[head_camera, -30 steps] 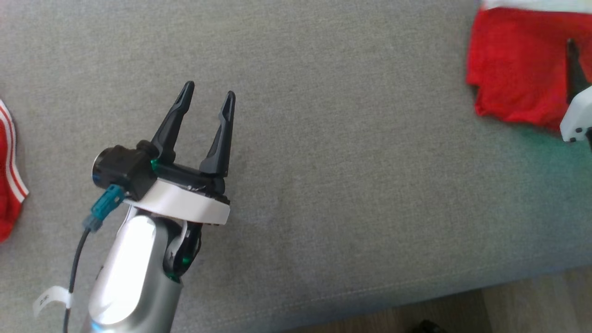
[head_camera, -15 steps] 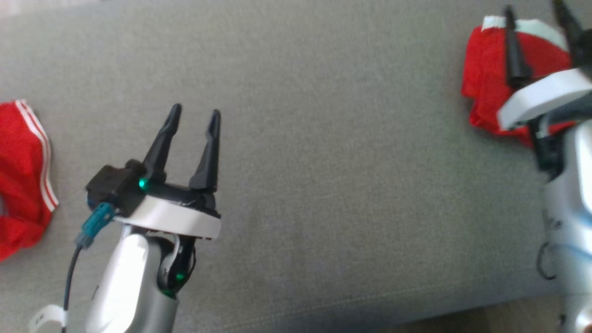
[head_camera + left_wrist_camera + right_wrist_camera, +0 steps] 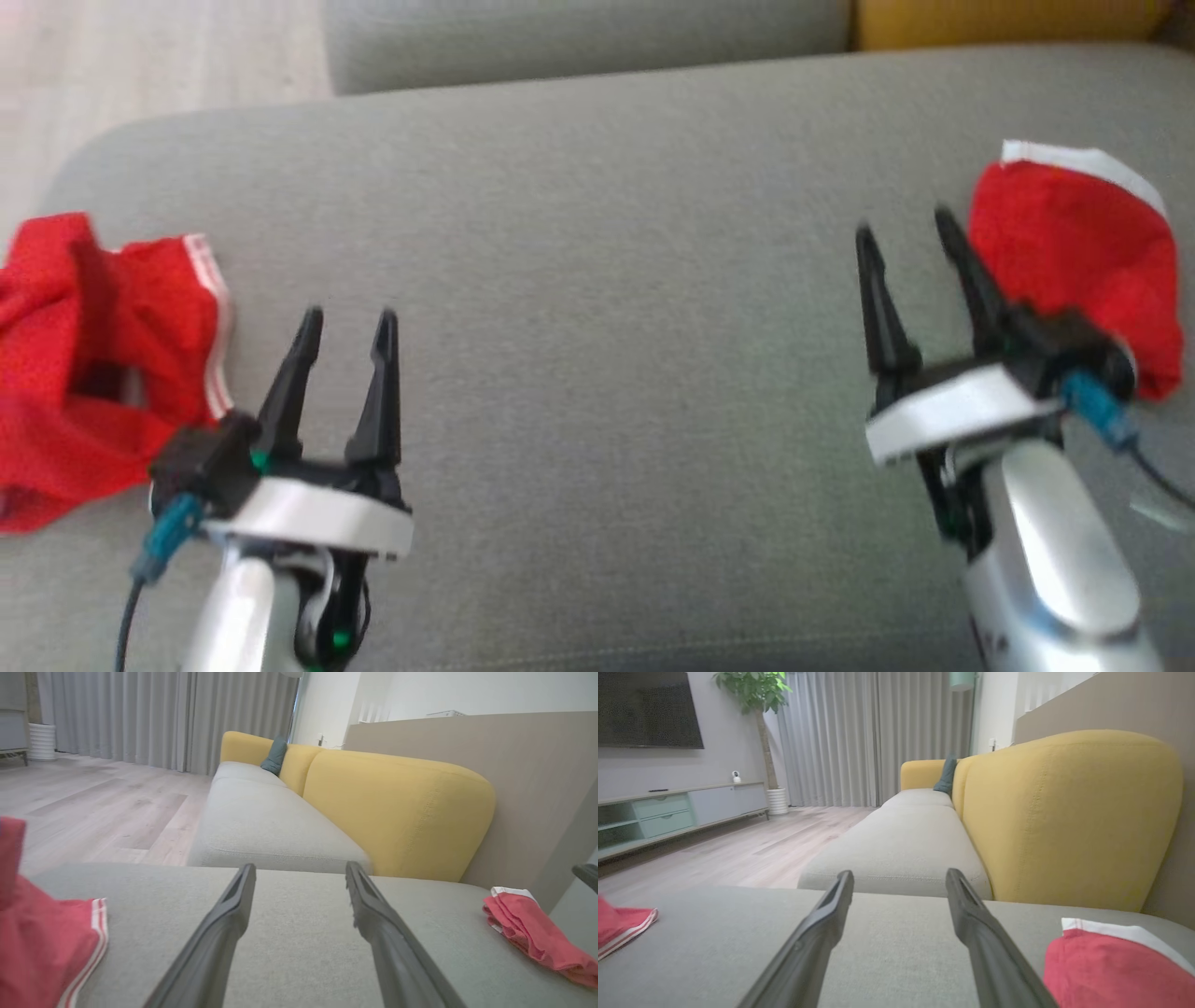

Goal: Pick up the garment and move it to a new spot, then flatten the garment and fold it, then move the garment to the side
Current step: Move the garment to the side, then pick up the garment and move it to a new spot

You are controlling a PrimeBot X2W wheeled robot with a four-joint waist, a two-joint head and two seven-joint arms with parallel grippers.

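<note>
A crumpled red garment (image 3: 103, 355) with white side stripes lies at the left end of the grey cushion (image 3: 607, 280); in the left wrist view this garment (image 3: 42, 952) is at the lower left. A second red garment (image 3: 1074, 252), folded, with a white band, rests at the right end. My left gripper (image 3: 350, 319) hovers open and empty just right of the crumpled one. My right gripper (image 3: 904, 224) stands open and empty just left of the folded one, which the right wrist view puts (image 3: 1115, 970) at its lower right.
The cushion's front edge runs along the bottom of the head view. Behind it lie a second grey seat (image 3: 261, 826) and yellow backrests (image 3: 402, 812). Wooden floor (image 3: 140, 84) shows past the far left corner. A TV cabinet (image 3: 668, 812) stands across the room.
The head camera has shifted, so more of both garments shows. My right gripper, over the folded garment half a second ago, now stands to its left. Both grippers stay open.
</note>
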